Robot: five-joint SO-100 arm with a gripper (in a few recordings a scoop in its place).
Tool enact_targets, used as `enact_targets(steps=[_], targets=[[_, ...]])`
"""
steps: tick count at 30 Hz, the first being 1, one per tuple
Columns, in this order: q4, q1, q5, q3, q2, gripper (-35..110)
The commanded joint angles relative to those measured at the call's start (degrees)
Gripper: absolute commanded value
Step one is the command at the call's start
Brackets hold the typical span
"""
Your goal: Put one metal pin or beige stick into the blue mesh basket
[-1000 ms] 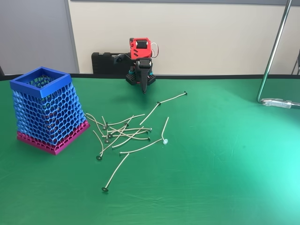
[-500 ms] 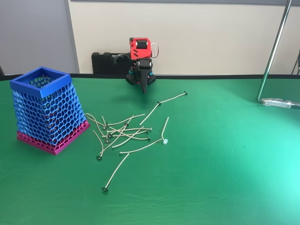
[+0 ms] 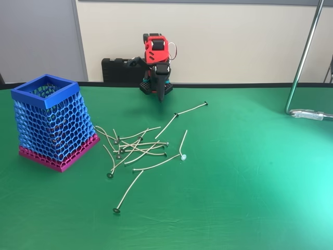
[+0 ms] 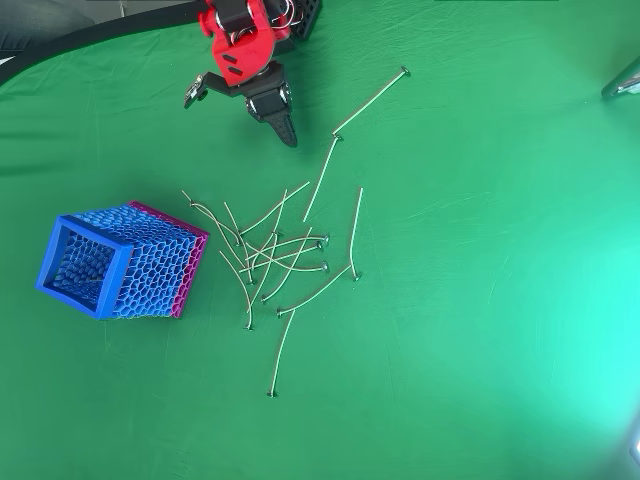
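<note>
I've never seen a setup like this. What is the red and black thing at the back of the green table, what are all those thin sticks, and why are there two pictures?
The red and black thing is a small robot arm. Its gripper, two fingers that pinch, points down at the green table and holds nothing; they look closed. One picture comes from a camera standing in front of the table, the other from a camera looking straight down. The thin sticks are metal pins with tiny round heads, lying scattered and crossed in a loose pile. On the left in both pictures stands a blue mesh basket with a pink base, where one pin should go.
</note>
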Motion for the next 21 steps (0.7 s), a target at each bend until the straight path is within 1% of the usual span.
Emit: enact_targets(steps=[1,12,21], targets=[[2.46,-0.53,0.7,-7.38,-3.96,0],[9.49,-3.43,2.9,-23.55,-17.05,0],[13.36,-2.02,1.76,-40.34,-35.42,0]])
